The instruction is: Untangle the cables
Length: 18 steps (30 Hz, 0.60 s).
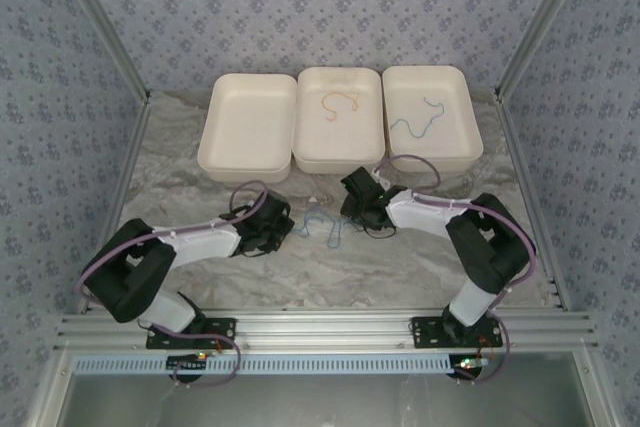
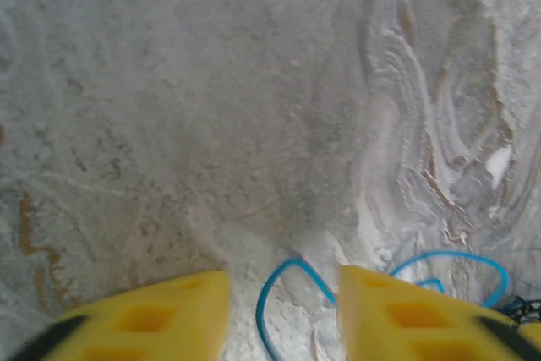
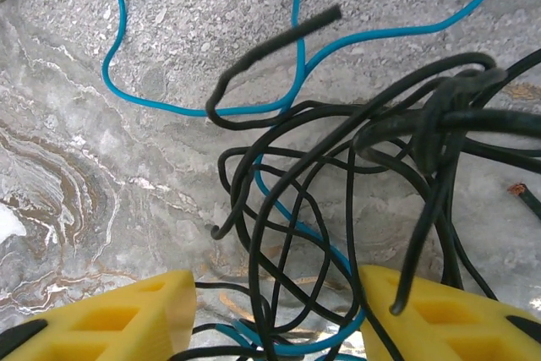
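Both arms are low over the counter [image 1: 400, 267], either side of a knot of cables [image 1: 325, 228] in the middle. The left jaws are partly open and closing, and a loop of blue cable [image 2: 264, 306] lies on the marble between the yellow fingers [image 2: 169, 314], ungripped. The right jaws are open too, hanging over a mess of black cables [image 3: 431, 116] with a blue strand [image 3: 169, 106] threading under and curling off to the far left. At the far side sit three white trays. An orange cable [image 1: 340, 102] lies in the middle tray [image 1: 340, 162], and a second blue cable [image 1: 420, 125] in the right tray [image 1: 430, 162].
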Each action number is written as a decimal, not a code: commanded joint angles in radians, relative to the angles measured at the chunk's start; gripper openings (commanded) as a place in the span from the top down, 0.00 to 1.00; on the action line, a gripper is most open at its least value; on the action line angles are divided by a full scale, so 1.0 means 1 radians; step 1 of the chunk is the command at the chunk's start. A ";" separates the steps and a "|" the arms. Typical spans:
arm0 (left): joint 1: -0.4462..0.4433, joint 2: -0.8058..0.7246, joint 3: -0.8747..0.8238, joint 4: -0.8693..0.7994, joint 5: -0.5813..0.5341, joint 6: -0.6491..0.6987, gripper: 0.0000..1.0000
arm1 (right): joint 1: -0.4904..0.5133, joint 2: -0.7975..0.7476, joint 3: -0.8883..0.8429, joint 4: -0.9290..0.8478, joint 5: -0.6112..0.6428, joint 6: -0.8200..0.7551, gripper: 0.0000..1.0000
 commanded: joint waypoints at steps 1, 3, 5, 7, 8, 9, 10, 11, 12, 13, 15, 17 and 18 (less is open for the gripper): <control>0.003 0.098 0.029 0.220 0.032 -0.037 0.96 | -0.008 0.011 -0.018 0.012 0.016 0.039 0.58; 0.001 0.087 0.028 0.215 0.013 -0.034 1.00 | -0.008 -0.002 -0.031 0.008 0.031 0.046 0.76; 0.003 0.026 0.013 0.171 -0.033 -0.017 1.00 | -0.009 -0.039 -0.045 -0.004 0.059 0.045 0.91; 0.009 -0.071 0.005 0.076 -0.089 0.017 1.00 | -0.013 -0.089 -0.056 -0.032 0.095 0.035 0.99; 0.017 -0.134 0.004 0.020 -0.116 0.046 1.00 | -0.017 -0.120 -0.063 -0.048 0.115 0.024 1.00; 0.029 -0.197 0.011 -0.051 -0.139 0.080 1.00 | -0.023 -0.153 -0.068 -0.066 0.132 0.015 1.00; 0.041 -0.251 0.020 -0.118 -0.159 0.108 1.00 | -0.028 -0.182 -0.075 -0.084 0.146 0.006 1.00; 0.055 -0.309 0.030 -0.191 -0.185 0.141 1.00 | -0.038 -0.214 -0.080 -0.099 0.158 -0.007 1.00; 0.073 -0.376 0.036 -0.261 -0.212 0.167 1.00 | -0.050 -0.247 -0.085 -0.116 0.167 -0.020 1.00; 0.088 -0.433 0.040 -0.312 -0.231 0.188 1.00 | -0.061 -0.277 -0.091 -0.131 0.173 -0.030 1.00; 0.133 -0.554 0.051 -0.414 -0.266 0.239 1.00 | -0.093 -0.339 -0.104 -0.154 0.179 -0.057 1.00; 0.189 -0.643 0.076 -0.496 -0.264 0.290 1.00 | -0.140 -0.393 -0.117 -0.176 0.169 -0.079 1.00; 0.221 -0.681 0.096 -0.539 -0.257 0.317 1.00 | -0.166 -0.419 -0.123 -0.188 0.162 -0.092 1.00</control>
